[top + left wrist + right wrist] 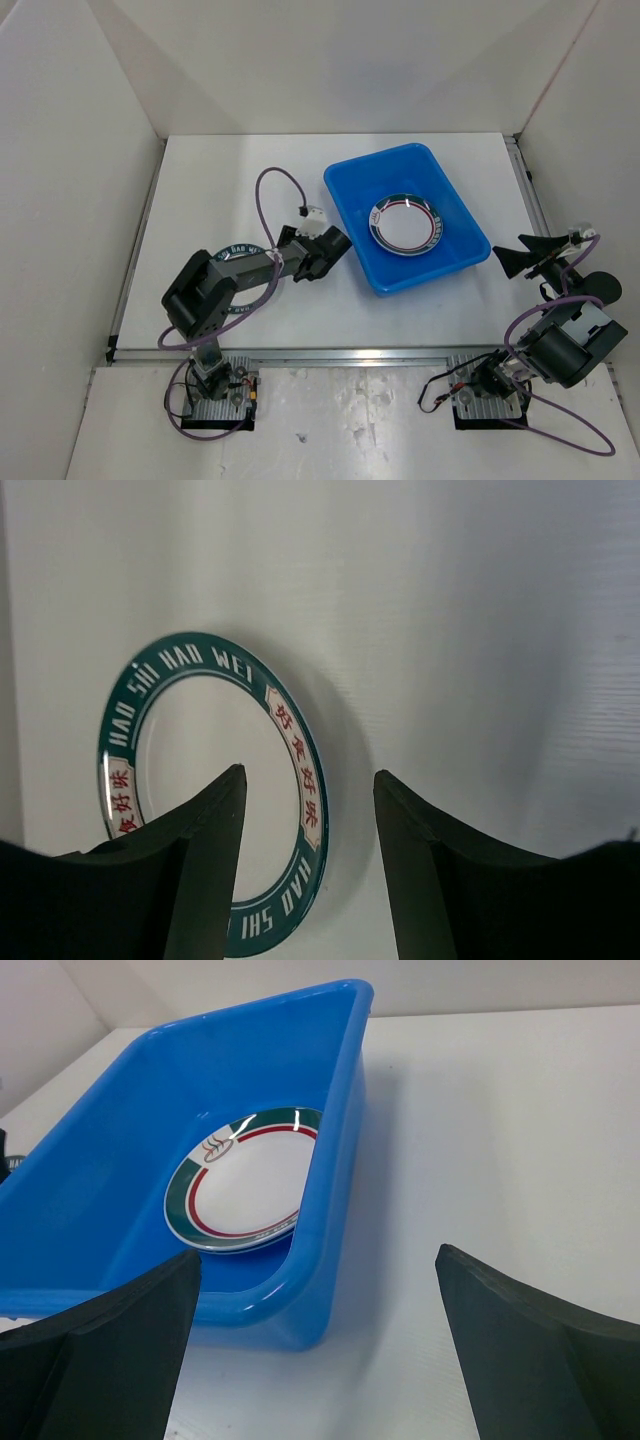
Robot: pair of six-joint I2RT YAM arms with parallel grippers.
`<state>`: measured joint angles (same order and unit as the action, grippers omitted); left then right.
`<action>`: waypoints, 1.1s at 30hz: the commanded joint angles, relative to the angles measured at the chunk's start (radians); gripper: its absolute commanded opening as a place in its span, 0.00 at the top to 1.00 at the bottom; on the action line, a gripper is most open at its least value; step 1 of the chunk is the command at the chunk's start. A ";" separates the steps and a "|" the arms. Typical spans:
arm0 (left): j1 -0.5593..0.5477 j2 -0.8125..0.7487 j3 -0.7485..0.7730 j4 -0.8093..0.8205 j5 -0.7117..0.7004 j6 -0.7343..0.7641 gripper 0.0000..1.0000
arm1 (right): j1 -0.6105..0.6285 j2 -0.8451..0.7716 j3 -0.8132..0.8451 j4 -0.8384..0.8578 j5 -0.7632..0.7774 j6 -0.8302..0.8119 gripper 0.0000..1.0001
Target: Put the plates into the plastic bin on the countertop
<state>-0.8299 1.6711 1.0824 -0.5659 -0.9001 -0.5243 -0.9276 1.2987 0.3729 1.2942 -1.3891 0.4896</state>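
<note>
One plate [215,780], white with a dark green lettered rim and red marks, lies flat on the countertop [250,180]. In the top view this plate [228,253] is mostly hidden under my left arm. My left gripper [308,775] is open and empty above the plate's right rim, not touching it; it also shows in the top view [325,255]. The blue plastic bin [405,215] holds a plate with a red inner ring [245,1175]; a second rim edge shows beneath it. My right gripper [318,1253] is open and empty just off the bin's near right corner [510,252].
White walls stand at the back and on both sides. A metal rail [300,352] runs along the near edge, and another [527,190] along the right side. A purple cable [275,185] loops up from the left wrist.
</note>
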 commanded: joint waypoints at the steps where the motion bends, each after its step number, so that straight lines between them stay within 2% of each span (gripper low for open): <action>1: 0.047 0.021 -0.025 -0.005 0.003 -0.037 0.40 | -0.003 -0.019 -0.006 0.278 -0.014 -0.026 0.00; 8: 0.102 0.139 -0.029 -0.012 0.058 -0.057 0.40 | -0.003 -0.019 -0.006 0.278 -0.014 -0.026 0.00; 10: 0.113 0.168 -0.030 -0.014 0.059 -0.060 0.43 | -0.003 -0.021 -0.006 0.278 -0.014 -0.026 0.00; 11: 0.120 0.179 -0.035 -0.012 0.067 -0.063 0.51 | -0.003 -0.021 -0.006 0.278 -0.014 -0.026 0.00; 13: 0.125 0.182 -0.045 -0.003 0.066 -0.066 0.75 | -0.003 -0.021 -0.006 0.278 -0.014 -0.026 0.00; 15: 0.125 0.177 -0.052 0.008 0.066 -0.065 0.85 | -0.003 -0.021 -0.008 0.278 -0.014 -0.026 0.00; 19: 0.127 0.176 -0.050 0.005 0.064 -0.051 0.98 | -0.003 -0.021 -0.008 0.278 -0.014 -0.026 0.00; 21: 0.116 0.162 -0.045 -0.003 0.037 -0.036 1.00 | -0.003 -0.021 -0.008 0.278 -0.014 -0.026 0.00; 24: 0.065 0.105 -0.013 -0.023 -0.124 0.006 1.00 | -0.004 -0.021 -0.008 0.278 -0.014 -0.026 0.00; 28: 0.019 0.036 0.102 -0.042 -0.325 0.108 1.00 | -0.004 -0.021 -0.008 0.278 -0.014 -0.026 0.00; 33: -0.002 -0.001 0.266 0.104 -0.382 0.382 1.00 | -0.004 -0.021 -0.008 0.278 -0.014 -0.026 0.00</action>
<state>-0.8307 1.7123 1.3384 -0.4870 -1.2171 -0.1757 -0.9279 1.2984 0.3729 1.2942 -1.3891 0.4896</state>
